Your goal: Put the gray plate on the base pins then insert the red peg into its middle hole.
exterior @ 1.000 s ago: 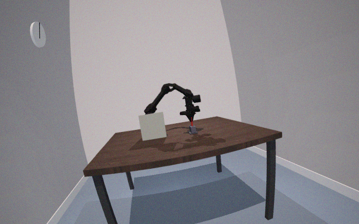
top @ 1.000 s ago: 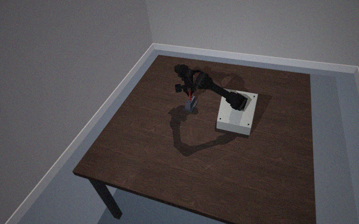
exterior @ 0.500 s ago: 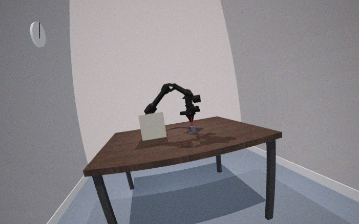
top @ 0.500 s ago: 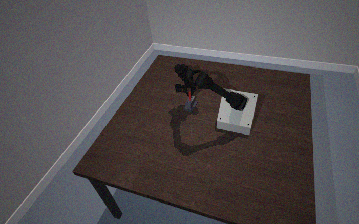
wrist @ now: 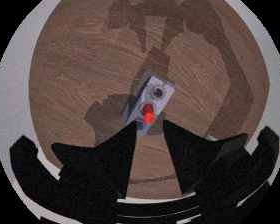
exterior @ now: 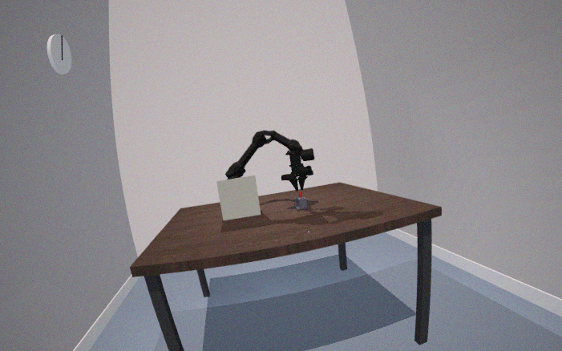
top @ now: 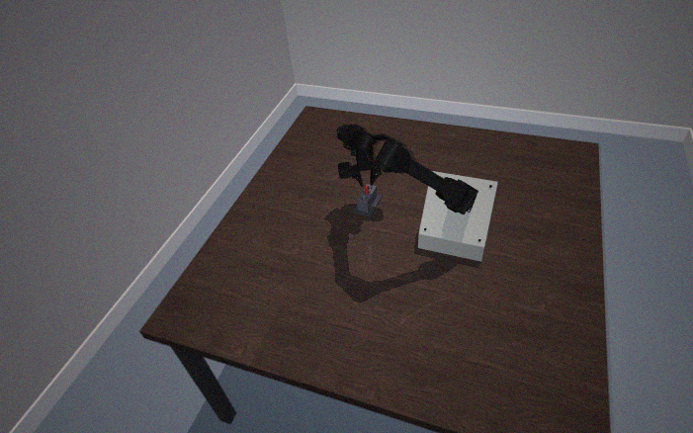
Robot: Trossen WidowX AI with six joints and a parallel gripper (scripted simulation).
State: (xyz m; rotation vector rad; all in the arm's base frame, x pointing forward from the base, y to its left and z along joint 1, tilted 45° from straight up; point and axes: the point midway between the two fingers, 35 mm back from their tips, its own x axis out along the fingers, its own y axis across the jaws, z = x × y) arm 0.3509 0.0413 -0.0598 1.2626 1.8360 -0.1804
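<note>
Letting go looks like the step now: hand (top: 368, 184) (exterior: 300, 190) (wrist: 149, 123) spread, red peg (top: 366, 190) (exterior: 300, 194) (wrist: 148, 114) between its fingertips; next, probably straight up, no nudging.

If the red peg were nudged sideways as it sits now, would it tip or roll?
The red peg probably wouldn't roll, since it stands upright in the gray plate. It looks stiff, being straight and unbent. Loose on the table, it would likely roll, given its round top.
</note>
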